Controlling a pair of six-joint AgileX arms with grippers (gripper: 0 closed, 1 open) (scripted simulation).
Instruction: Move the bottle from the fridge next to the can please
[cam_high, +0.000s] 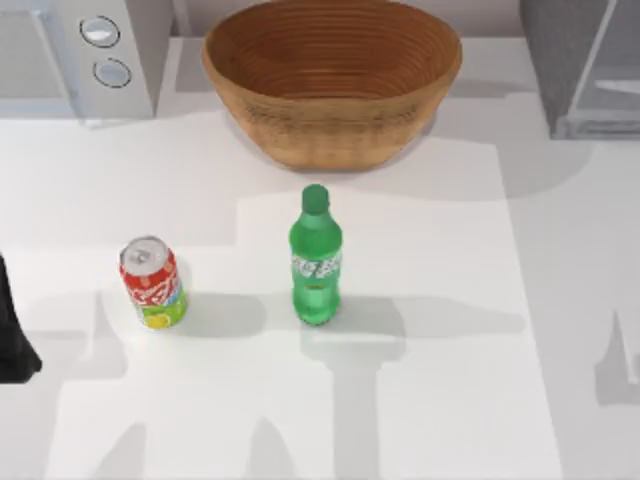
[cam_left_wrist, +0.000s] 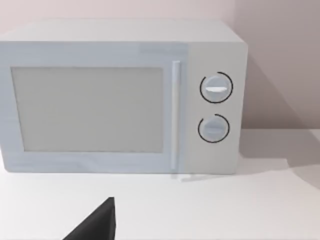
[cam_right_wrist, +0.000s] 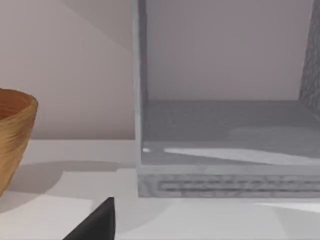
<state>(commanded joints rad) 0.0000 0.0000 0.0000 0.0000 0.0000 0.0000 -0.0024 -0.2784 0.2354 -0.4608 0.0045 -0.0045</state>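
Observation:
The green bottle (cam_high: 316, 258) stands upright on the white table (cam_high: 430, 400), near its middle. To its left, a clear gap away, stands the red can (cam_high: 153, 283), also upright. The dark grey fridge (cam_high: 580, 70) is at the back right corner. In the right wrist view the fridge (cam_right_wrist: 225, 135) is open-fronted with a bare grey floor inside. My left gripper (cam_high: 12, 335) is a dark shape at the table's left edge, left of the can. A dark part of it (cam_left_wrist: 97, 224) faces the white box with two knobs. A dark part of my right gripper (cam_right_wrist: 97, 224) faces the fridge.
A large woven basket (cam_high: 332, 75) sits at the back centre, behind the bottle. A white box with two round knobs (cam_high: 75, 55) fills the back left corner. Open table lies between the can and the bottle and along the front.

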